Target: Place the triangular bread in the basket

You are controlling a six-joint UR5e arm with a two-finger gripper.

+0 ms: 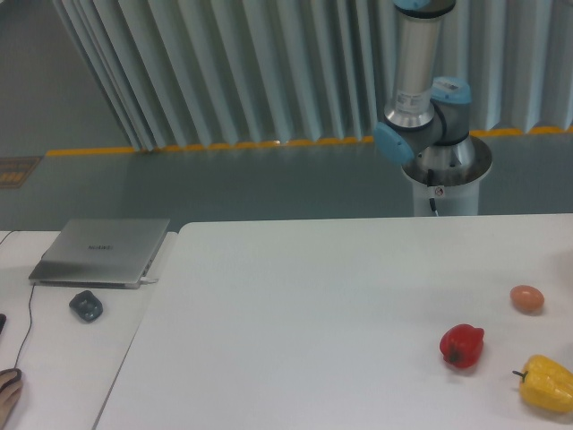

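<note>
The triangular bread is out of view, and so is the basket. Only the lower part of the arm (pixel 414 81) shows, rising from its base (pixel 445 170) behind the table's far edge and leaving the frame at the top. My gripper is out of frame. A red pepper (pixel 462 346), a yellow bell pepper (pixel 547 383) and a small round tan-orange ball (pixel 527 298) lie on the right of the white table (pixel 313 313).
A closed grey laptop (pixel 103 251) and a dark mouse (pixel 86 306) sit on the side desk at the left. A cable runs down that desk's left side. A hand shows at the bottom left corner (pixel 7 394).
</note>
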